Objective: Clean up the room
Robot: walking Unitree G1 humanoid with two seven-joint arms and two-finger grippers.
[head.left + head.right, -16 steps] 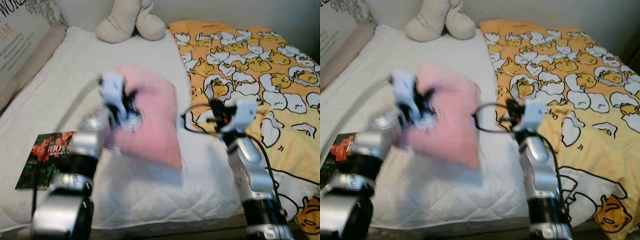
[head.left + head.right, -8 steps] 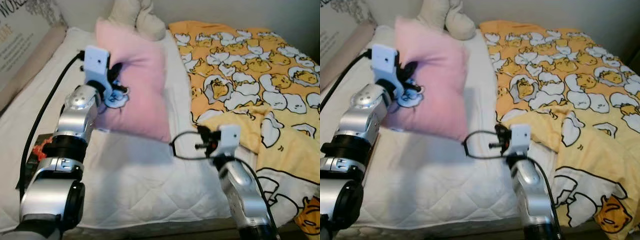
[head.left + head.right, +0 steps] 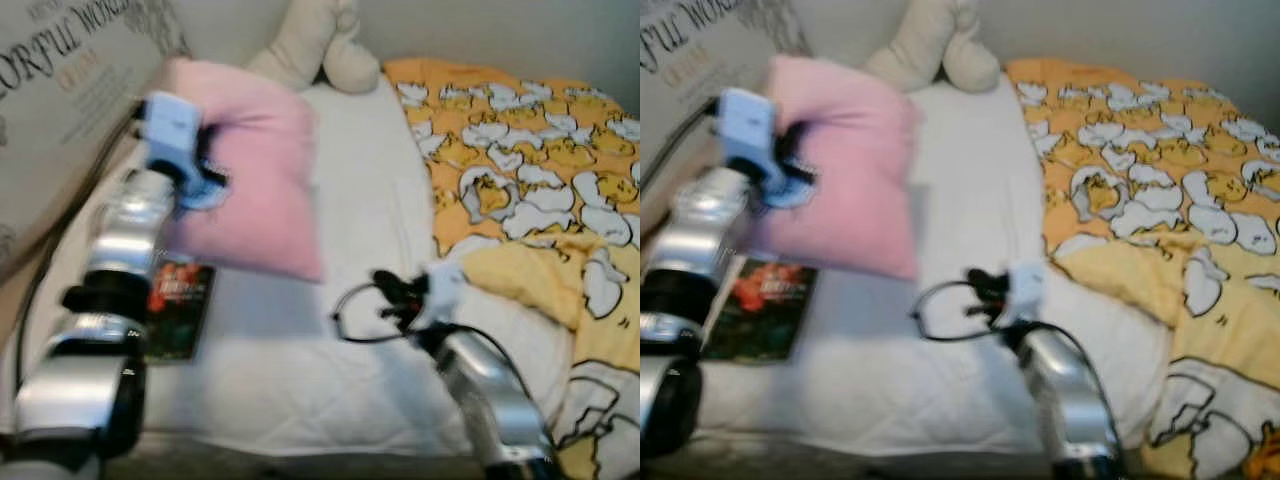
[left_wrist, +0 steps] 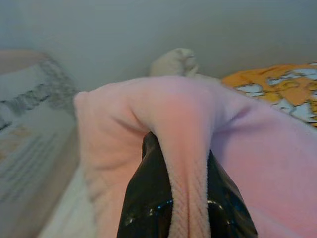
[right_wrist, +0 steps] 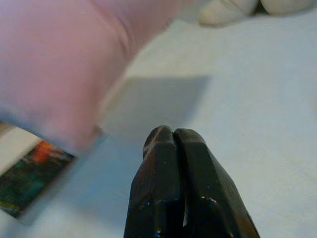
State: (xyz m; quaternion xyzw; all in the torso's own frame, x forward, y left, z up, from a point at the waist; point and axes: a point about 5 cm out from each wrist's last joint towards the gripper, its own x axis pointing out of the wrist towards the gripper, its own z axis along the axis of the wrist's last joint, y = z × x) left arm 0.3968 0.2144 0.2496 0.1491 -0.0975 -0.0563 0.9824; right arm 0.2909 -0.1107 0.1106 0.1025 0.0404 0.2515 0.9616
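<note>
Your left gripper (image 4: 185,198) is clamped on a fold of the pink pillow (image 3: 260,180); in the left wrist view the two black fingers (image 4: 143,203) pinch a ridge of the plush fabric between them. In the left eye view that arm rises along the left side of the frame, and the pillow hangs in the upper left, lifted clear of the white mattress (image 3: 360,240), its lower corner dangling above its own shadow on the sheet.

Your right gripper (image 5: 172,136) has its fingers pressed together with nothing between them, as the right wrist view shows. It hovers low over the bare mattress near the lower middle of the left eye view, a black cable looping just beside the wrist.

Below the pillow, at the left edge of the bed, you have a dark book (image 3: 180,310) with a red-flowered cover lying flat on the sheet. At the top middle of the frame a cream plush toy (image 3: 320,45) sits against the wall at the head of the bed. The right side of the frame is covered by a yellow blanket (image 3: 520,150) printed with white and yellow cartoon figures, its near edge bunched up to the right of your right arm. A lettered panel (image 3: 60,80) leans along the upper left, beside the bed.
</note>
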